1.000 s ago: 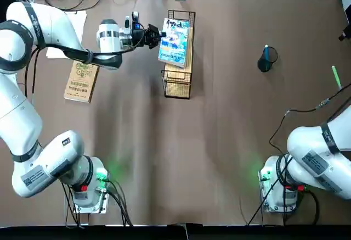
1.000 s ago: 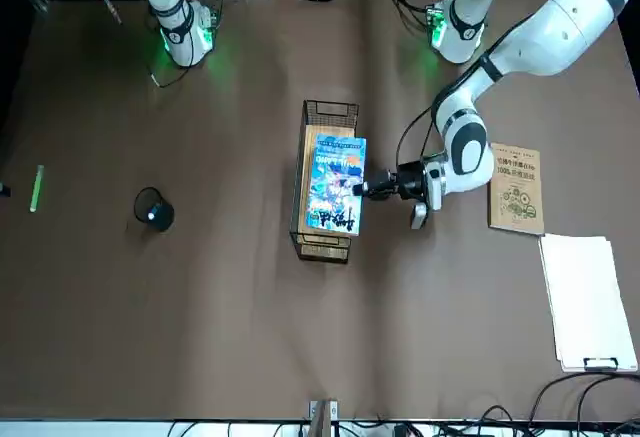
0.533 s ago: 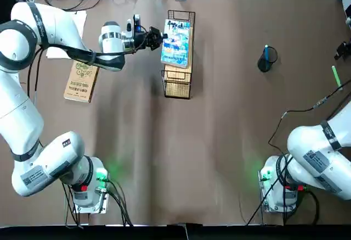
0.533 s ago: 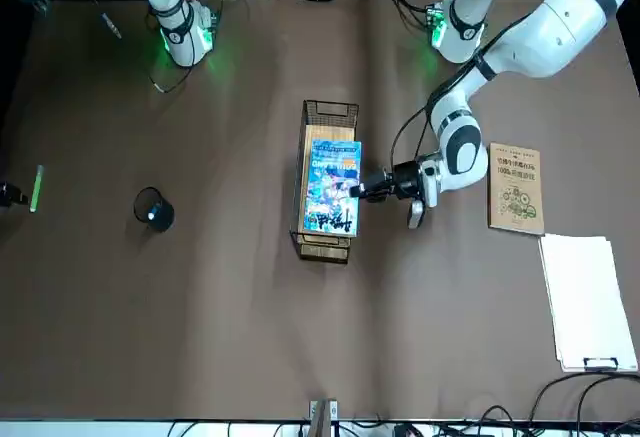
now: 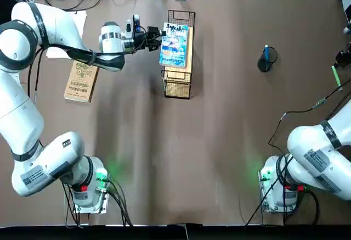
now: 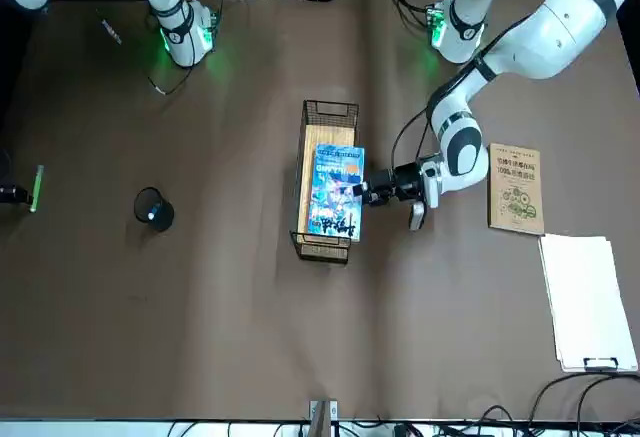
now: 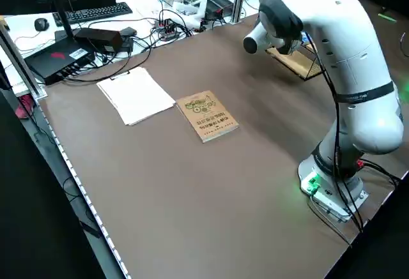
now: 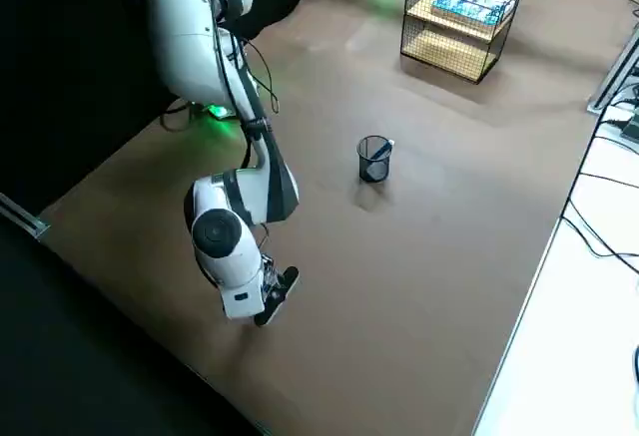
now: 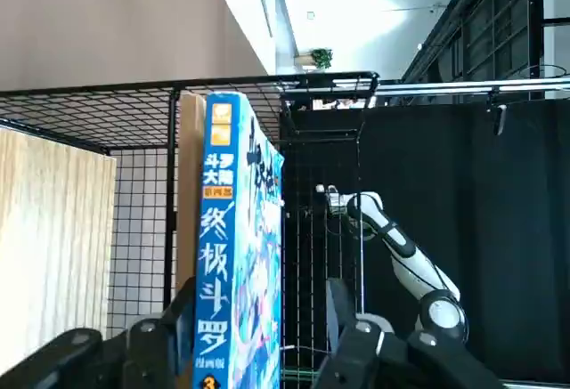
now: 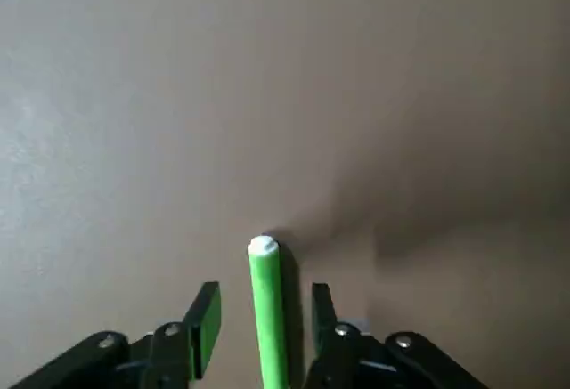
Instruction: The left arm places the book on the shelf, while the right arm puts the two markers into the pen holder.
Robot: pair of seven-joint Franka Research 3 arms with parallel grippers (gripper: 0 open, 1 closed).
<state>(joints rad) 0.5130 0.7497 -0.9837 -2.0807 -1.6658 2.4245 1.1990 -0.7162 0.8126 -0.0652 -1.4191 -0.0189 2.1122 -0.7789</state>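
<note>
The light blue book [image 5: 174, 45] lies flat on the wooden top of the black mesh shelf [image 5: 177, 84], one edge overhanging toward my left gripper [image 5: 155, 34]. In the left wrist view the book [image 9: 233, 255] touches one finger [image 9: 165, 340]. The other finger [image 9: 349, 336] is clear of it, so the gripper is open. My right gripper [image 10: 263, 313] is open, low over the table at its right edge, its fingers on either side of the green marker [image 10: 265, 300]. The blue marker [image 5: 266, 52] stands inside the pen holder [image 5: 267, 61].
A tan book [image 5: 81, 81] lies on the table left of the shelf, under the left arm. White papers [image 6: 585, 299] rest beyond it at the far left corner. Cables run along the table's far edge.
The left gripper has brought the tilted book down flat onto the shelf top and let go. The right gripper has come in low over the green marker at the right edge.
</note>
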